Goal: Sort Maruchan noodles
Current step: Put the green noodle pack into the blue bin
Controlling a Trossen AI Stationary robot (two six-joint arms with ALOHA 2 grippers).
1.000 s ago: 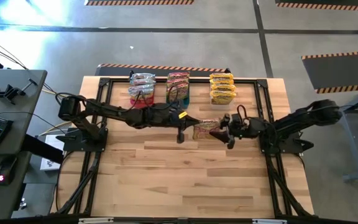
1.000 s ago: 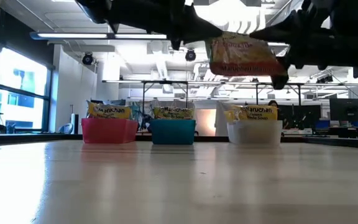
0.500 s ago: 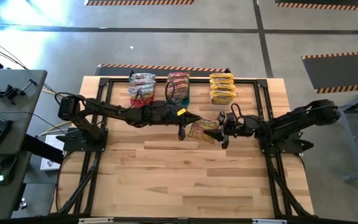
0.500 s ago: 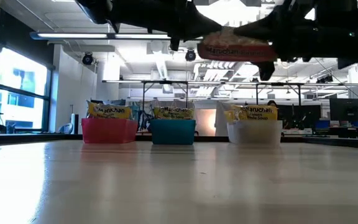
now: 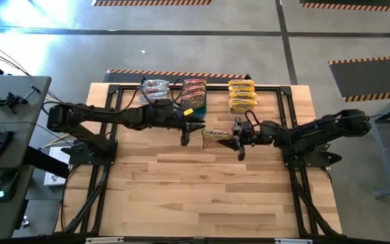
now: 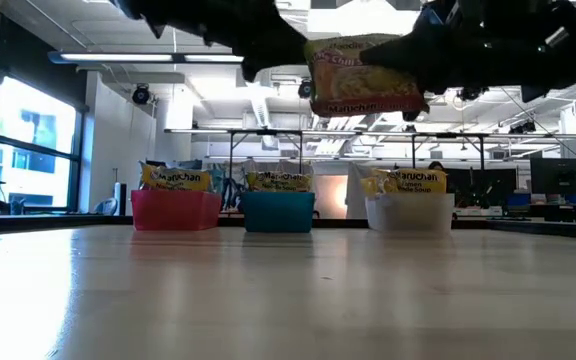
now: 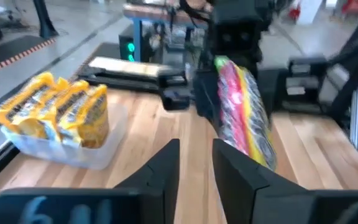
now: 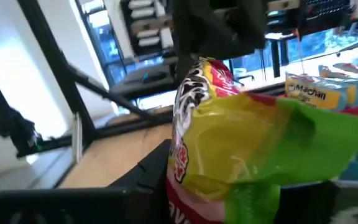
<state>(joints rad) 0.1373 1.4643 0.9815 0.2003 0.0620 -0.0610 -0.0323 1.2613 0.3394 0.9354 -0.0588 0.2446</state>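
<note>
A crinkly yellow, red and green plastic ramen packet (image 5: 217, 137) hangs in the air above the light wooden slatted table (image 5: 202, 196), in front of the row of three bins at the table's far edge. The right gripper (image 5: 238, 139) clamps the packet between its dark fingers, its jaws partly closed on the wrapper; in the right wrist view the packet (image 8: 241, 143) fills the space between them. The left gripper (image 5: 188, 129) sits just beside the packet's other end, apart from it, with its fingers (image 7: 160, 174) slightly parted and nothing between them; from that wrist the packet (image 7: 244, 112) shows edge-on ahead of the fingertips. Seen from table height the packet (image 6: 363, 75) is well above the table surface and above the bins. Behind it, taking the packet as the mark, the pink bin (image 6: 176, 209) holds silvery grey packets (image 5: 156, 89), the blue bin (image 6: 279, 211) directly behind holds orange-red packets (image 5: 194, 89), and the clear plastic bin (image 6: 410, 213) holds yellow packets (image 5: 242, 95).
</note>
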